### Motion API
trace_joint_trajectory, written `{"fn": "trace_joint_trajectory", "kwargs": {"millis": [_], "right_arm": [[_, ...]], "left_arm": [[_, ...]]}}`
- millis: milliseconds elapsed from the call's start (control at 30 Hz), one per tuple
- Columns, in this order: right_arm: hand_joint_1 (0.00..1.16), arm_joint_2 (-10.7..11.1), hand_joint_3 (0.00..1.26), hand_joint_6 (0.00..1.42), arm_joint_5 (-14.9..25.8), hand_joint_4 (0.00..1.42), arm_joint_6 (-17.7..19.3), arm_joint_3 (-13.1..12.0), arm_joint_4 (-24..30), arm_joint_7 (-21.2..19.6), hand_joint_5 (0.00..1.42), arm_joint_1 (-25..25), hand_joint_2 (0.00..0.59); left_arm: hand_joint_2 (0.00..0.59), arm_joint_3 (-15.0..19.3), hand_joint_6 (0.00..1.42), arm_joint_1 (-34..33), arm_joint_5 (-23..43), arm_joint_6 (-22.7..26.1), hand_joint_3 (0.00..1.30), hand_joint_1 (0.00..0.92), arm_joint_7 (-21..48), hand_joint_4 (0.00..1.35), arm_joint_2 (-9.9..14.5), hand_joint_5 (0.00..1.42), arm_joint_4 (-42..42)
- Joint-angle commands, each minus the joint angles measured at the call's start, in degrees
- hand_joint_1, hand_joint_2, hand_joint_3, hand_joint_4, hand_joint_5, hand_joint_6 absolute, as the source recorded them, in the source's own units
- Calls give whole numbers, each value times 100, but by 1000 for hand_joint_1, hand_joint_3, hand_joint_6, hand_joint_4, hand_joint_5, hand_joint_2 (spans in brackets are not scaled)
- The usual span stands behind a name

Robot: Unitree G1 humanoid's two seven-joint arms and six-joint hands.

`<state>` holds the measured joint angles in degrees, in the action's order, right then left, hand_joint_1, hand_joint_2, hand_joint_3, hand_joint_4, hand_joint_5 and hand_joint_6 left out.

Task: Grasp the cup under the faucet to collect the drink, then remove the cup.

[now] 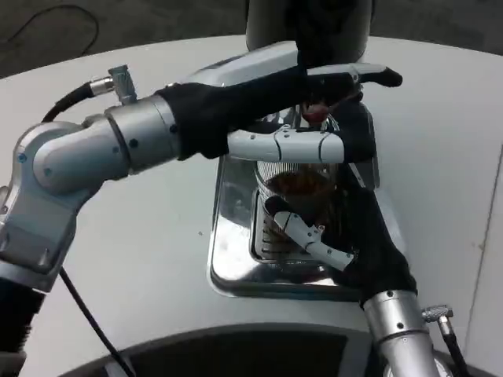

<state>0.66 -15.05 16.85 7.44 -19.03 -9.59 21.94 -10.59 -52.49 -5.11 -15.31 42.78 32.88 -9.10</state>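
Observation:
A clear ribbed cup with brown drink in it stands upright on the silver drip tray, right under the faucet, whose red part shows between my left hand's fingers. My right hand comes in from the lower right and is open around the cup, not yet gripping it, its fingers at the front and its black palm against the right side. My left hand reaches in from the left with its fingers stretched out straight. One finger lies above the faucet and one below it, across the cup's rim. They hide most of the faucet.
The dark dispenser body rises behind the tray at the top middle. The white round table spreads left and right of the tray. A black cable runs under my left forearm, and the table's front edge is close below the tray.

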Motion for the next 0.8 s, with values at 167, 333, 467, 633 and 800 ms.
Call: {"fn": "trace_joint_trajectory", "kwargs": {"millis": [167, 333, 467, 633, 800], "right_arm": [[718, -88, 69, 77, -156, 132, -276, 170, -227, 9, 235, -15, 222], [718, -164, 111, 97, -265, 164, -351, 214, -268, -149, 253, 15, 222], [718, -262, 141, 120, -379, 196, -410, 230, -301, -411, 281, 19, 222], [730, -360, 212, 167, -469, 270, -469, 253, -403, -662, 326, 87, 230], [742, -492, 261, 196, -471, 318, -378, 235, -616, -937, 368, 176, 239]], "left_arm": [[152, -48, 71, 208, -116, 116, 121, 0, 153, 40, 114, 123, 128], [131, -2, 80, 217, -118, 130, 112, 0, 82, 40, 103, 130, 200], [121, 47, 86, 251, -136, 155, 109, 0, 35, 41, 115, 134, 263], [129, 73, 88, 304, -144, 177, 100, 0, 39, 42, 142, 135, 315], [129, 135, 89, 410, -139, 176, 99, 0, -4, 42, 180, 135, 359]]}}
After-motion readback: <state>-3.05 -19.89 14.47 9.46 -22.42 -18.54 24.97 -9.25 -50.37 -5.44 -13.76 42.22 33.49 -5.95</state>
